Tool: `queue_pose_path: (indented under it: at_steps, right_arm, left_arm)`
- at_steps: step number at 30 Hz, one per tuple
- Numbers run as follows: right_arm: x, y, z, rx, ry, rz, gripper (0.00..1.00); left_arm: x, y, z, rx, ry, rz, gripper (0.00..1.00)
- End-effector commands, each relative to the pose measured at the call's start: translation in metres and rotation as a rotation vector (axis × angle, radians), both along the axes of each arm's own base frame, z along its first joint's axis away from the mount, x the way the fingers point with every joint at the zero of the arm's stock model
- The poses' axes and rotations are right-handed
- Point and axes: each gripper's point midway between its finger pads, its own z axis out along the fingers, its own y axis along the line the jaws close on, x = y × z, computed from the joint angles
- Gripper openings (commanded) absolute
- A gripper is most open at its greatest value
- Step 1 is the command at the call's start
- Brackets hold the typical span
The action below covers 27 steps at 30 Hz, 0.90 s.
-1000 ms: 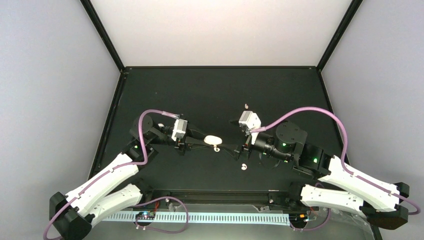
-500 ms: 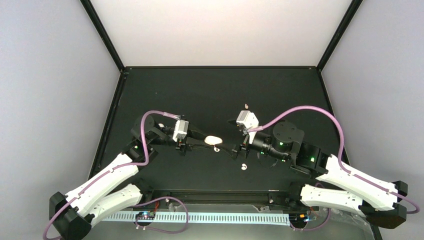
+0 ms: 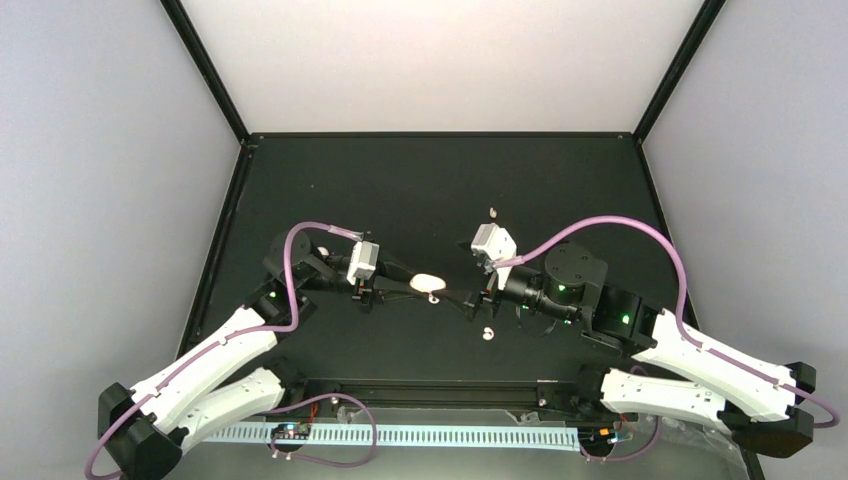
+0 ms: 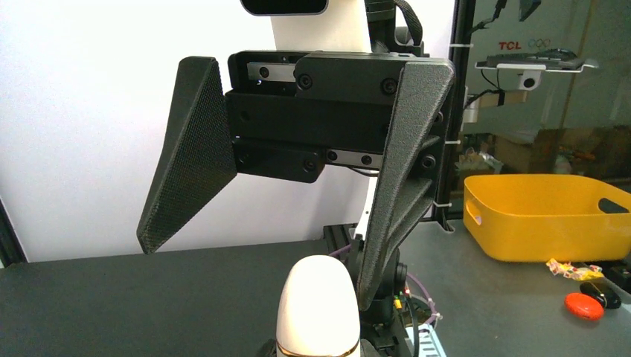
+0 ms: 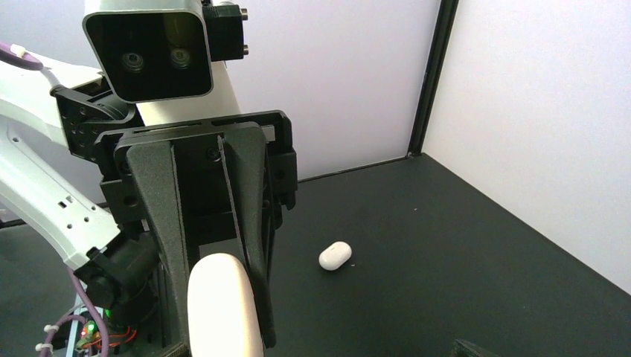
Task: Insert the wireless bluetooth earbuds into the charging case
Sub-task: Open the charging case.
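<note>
A white oval charging case (image 3: 427,283) with a gold seam is held off the table between the two grippers. My left gripper (image 3: 404,287) is shut on it; its fingers (image 5: 160,216) pinch the case (image 5: 223,305) in the right wrist view. My right gripper (image 3: 463,298) is open wide. In the left wrist view one of its fingers (image 4: 398,208) stands right beside the case (image 4: 318,305) and the other is well clear. Tiny white earbuds lie on the black table: one (image 3: 433,297) under the case, one (image 3: 487,335) nearer, one (image 3: 492,211) farther back.
A small white pill-shaped object (image 5: 335,256) lies on the table behind the left arm and shows in the top view (image 3: 322,250). Black frame posts and white walls bound the table. A yellow bin (image 4: 543,216) stands off the table.
Both grippers have crept a little toward each other. The case has moved slightly right with the left gripper. The earbuds on the table have not moved.
</note>
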Motion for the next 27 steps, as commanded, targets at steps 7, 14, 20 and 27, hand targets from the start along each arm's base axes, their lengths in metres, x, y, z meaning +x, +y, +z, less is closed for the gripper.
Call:
queue_pose_path:
  at_steps: [7, 14, 20, 27]
  right_arm:
    - [0.013, -0.005, 0.012, 0.023, -0.023, -0.077, 0.9]
    - [0.024, -0.018, 0.022, 0.065, -0.035, -0.169, 0.9]
    - [0.026, -0.025, 0.026, 0.083, -0.038, -0.202, 0.9]
    - [0.023, -0.031, 0.033, 0.109, -0.042, -0.201, 0.9]
  left_arm:
    - [-0.006, 0.0, 0.005, -0.012, -0.049, -0.015, 0.02]
    - [-0.007, -0.002, 0.004, -0.009, -0.052, -0.019, 0.02]
    - [-0.006, -0.002, 0.004, -0.009, -0.053, -0.015, 0.02]
    - [-0.005, -0.002, 0.003, -0.007, -0.052, -0.006, 0.02]
